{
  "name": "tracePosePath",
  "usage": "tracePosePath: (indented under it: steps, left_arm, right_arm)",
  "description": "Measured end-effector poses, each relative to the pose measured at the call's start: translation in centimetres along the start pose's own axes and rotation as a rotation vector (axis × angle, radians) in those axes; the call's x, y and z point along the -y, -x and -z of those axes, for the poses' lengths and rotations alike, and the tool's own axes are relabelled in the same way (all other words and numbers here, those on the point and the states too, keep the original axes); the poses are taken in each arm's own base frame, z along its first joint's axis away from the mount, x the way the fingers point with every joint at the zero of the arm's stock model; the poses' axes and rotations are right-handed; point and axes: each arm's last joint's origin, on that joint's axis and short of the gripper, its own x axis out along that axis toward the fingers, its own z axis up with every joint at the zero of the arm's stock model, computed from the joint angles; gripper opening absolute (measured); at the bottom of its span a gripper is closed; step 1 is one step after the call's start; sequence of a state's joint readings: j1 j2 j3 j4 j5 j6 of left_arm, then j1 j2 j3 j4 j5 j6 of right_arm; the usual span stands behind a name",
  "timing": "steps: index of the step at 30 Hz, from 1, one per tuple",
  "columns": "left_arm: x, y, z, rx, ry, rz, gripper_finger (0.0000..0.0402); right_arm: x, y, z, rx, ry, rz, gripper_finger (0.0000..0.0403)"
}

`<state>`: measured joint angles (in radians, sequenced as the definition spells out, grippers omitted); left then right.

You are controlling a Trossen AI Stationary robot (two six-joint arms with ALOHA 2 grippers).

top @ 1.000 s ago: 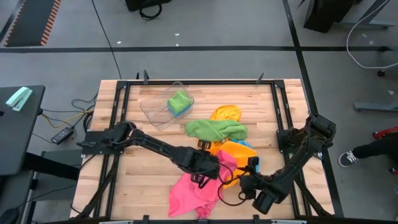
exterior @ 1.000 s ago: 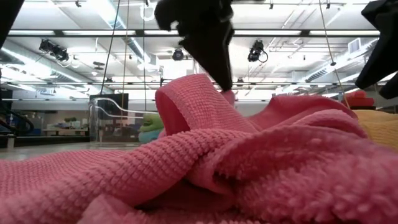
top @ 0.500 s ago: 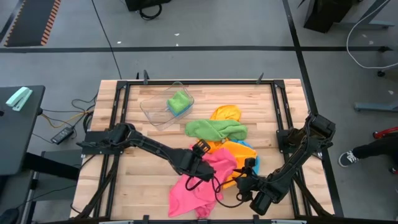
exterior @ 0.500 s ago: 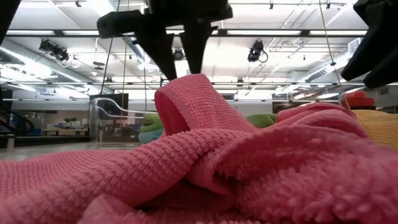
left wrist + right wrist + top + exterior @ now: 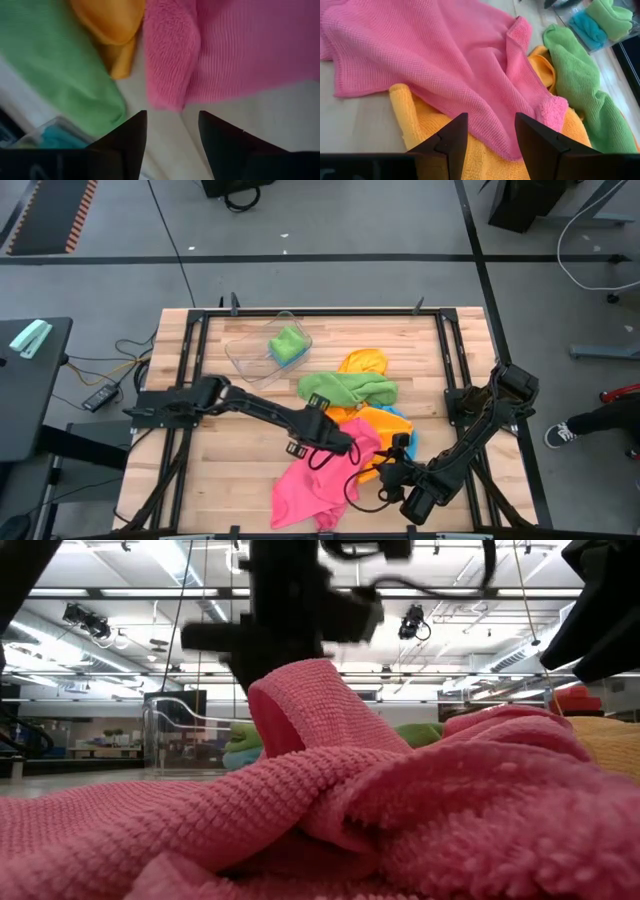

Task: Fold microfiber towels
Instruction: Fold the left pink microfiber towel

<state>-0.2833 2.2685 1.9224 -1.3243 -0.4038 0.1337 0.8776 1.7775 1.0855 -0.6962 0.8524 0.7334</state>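
The left tool (image 5: 170, 132) hangs with its fingers parted and nothing between them, just above the folded corner of the pink towel (image 5: 235, 45), with bare tabletop (image 5: 260, 110) showing in the gap. That pink towel (image 5: 318, 480) lies crumpled near the front edge, overlapping an orange towel (image 5: 385, 425); a green towel (image 5: 345, 388) lies behind them, and another orange one (image 5: 362, 362) farther back. The right tool (image 5: 487, 132), also parted and empty, sits over the pink and orange towels. A clear tub (image 5: 262, 348) holds folded green and blue cloths.
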Motion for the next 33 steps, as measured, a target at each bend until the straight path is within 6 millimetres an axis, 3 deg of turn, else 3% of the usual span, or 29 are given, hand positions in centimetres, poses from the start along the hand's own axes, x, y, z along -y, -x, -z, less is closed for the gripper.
tracePosePath:
  steps: [4,10,16,25,31,33]
  left_arm:
    - [0.7,-2.1,-0.6,-0.068,0.030,-0.080,0.0185]
    - [1.4,-3.4,-0.9,-0.116,0.089,-0.120,0.0185]
    - [1.5,-3.4,-0.6,-0.151,0.113,-0.091,0.0168]
    - [0.7,-2.3,-0.6,-0.071,0.123,-0.068,0.0124]
    - [2.1,-5.1,2.3,-0.083,0.094,-0.066,0.0102]
    - [2.2,-5.2,3.3,-0.033,0.128,-0.088,0.0095]
  right_arm:
    - [0.0,0.0,0.0,0.000,0.000,-0.001,0.0172]
    - [0.0,0.0,0.0,0.001,0.000,-0.002,0.0172]
    - [0.0,0.0,0.0,0.000,-0.003,-0.003,0.0172]
    - [-0.2,0.1,0.0,-0.004,-0.014,-0.018,0.0172]
    - [-0.2,0.1,0.0,-0.003,-0.010,-0.019,0.0172]
    - [-0.2,0.1,0.0,-0.001,-0.004,-0.019,0.0172]
